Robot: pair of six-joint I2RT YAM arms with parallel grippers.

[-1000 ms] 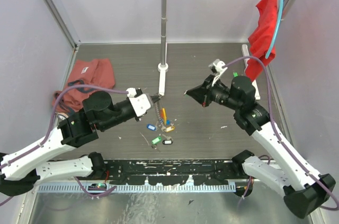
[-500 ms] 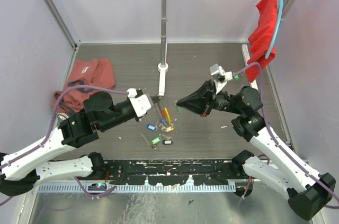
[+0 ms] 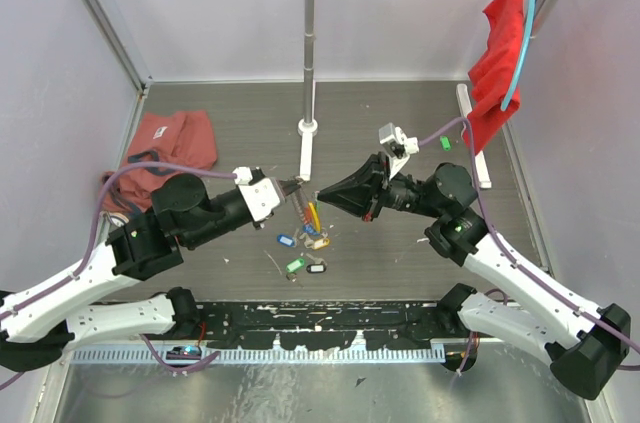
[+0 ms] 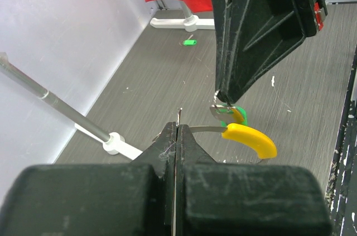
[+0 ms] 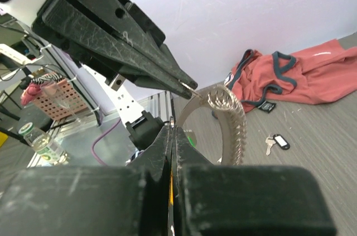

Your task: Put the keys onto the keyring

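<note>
The keyring (image 3: pixel 303 209), a coiled silvery loop with a curved yellow section (image 4: pixel 251 139), hangs from my left gripper (image 3: pixel 293 186), which is shut on its thin metal end (image 4: pixel 195 129). My right gripper (image 3: pixel 322 195) is shut on a small metal key (image 4: pixel 221 111). Its tip sits just above the yellow section, right next to the ring. Green and yellow show behind that key, and I cannot tell its tag colour. Under the ring, several keys lie on the table: blue (image 3: pixel 285 240), gold (image 3: pixel 318 240), green (image 3: pixel 295 264) and black (image 3: pixel 316 267). The right wrist view shows the coil (image 5: pixel 237 130) close ahead.
A rack pole stands on its base (image 3: pixel 307 128) just behind the grippers. A red cloth (image 3: pixel 505 53) hangs at the back right. A salmon garment (image 3: pixel 165 143) lies at the left. A small green piece (image 3: pixel 443 141) lies near a white bar (image 3: pixel 478 148).
My right gripper has swung left and forward, from well right of the keyring to right beside it. The left gripper has held the ring almost still.
</note>
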